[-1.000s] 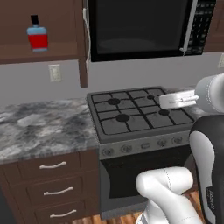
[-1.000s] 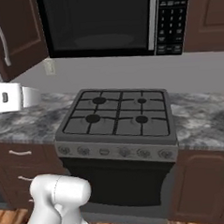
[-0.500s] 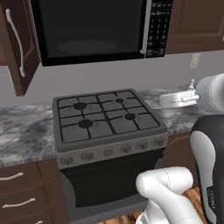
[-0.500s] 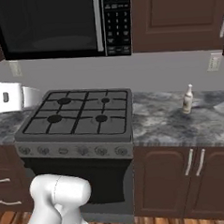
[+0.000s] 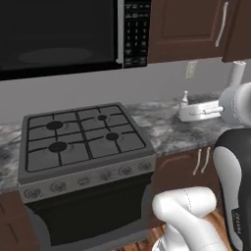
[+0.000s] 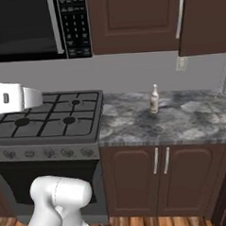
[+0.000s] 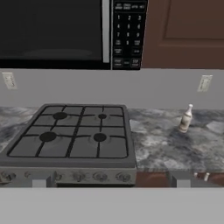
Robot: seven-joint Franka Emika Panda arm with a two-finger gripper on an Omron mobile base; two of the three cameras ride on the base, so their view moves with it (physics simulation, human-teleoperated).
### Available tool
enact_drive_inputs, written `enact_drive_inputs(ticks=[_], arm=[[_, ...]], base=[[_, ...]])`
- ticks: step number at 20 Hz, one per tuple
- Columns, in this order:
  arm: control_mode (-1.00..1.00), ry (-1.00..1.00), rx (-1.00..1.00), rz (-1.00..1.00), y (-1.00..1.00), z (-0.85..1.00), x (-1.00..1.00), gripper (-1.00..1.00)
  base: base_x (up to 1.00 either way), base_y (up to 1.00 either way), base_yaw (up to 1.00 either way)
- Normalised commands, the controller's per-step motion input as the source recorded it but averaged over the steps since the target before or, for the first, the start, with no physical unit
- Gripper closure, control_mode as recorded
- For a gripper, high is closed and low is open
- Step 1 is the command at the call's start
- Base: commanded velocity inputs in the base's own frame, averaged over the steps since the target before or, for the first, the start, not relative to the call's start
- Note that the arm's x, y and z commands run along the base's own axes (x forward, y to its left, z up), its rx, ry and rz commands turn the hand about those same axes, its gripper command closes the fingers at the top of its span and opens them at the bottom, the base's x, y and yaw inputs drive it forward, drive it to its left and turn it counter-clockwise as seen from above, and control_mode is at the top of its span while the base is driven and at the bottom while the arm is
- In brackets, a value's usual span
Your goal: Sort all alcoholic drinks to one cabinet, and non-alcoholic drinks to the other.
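Observation:
One alcoholic drink, a slim pale bottle [image 6: 154, 99] with a white cap, stands upright on the grey marbled counter [image 6: 191, 119] right of the stove. It also appears in the hand view as the bottle [image 7: 185, 119] and in the left base view as the bottle [image 5: 184, 98], half behind my hand. My gripper [image 7: 111, 183] is open with nothing between its widely spaced tips. It hovers in front of the stove's right edge, well short of the bottle, as the gripper [image 5: 182, 115] and the gripper [image 6: 40, 98]. A dark brown wall cabinet [image 6: 133, 19] with a silver bar handle hangs above the counter, door shut. The non-alcoholic drinks are out of view.
A black gas stove [image 5: 83, 139] sits under a black microwave [image 5: 59, 34]. Low cabinets with short handles [image 6: 160, 160] run below the counter. A white paper roll [image 5: 236, 74] stands at the counter's far right. A darker door panel [image 6: 204, 19] hangs nearer at the top right.
The base has driven right, so the whole scene has slid left. The left wall cabinet with the blue bottle has left the picture and the right counter with the pale bottle has come in. The gripper has stayed open.

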Motion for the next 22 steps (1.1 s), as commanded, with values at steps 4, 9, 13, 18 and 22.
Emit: enact_drive_inputs(ticks=[4,9,13,18,22], arm=[[1.0,0.0,0.0,0.0,0.0,0.0,0.0,-1.0],[1.0,0.0,0.0,0.0,0.0,0.0,0.0,-1.0],[1.0,0.0,0.0,0.0,0.0,0.0,0.0,-1.0],[1.0,0.0,0.0,0.0,0.0,0.0,0.0,-1.0],[1.0,0.0,0.0,0.0,0.0,0.0,0.0,-1.0]], base=[[0.34,-0.46,-0.09],[0.44,-0.36,-0.06],[0.55,-0.23,-0.02],[0.51,-0.23,-0.01],[0.43,-0.27,-0.01]])
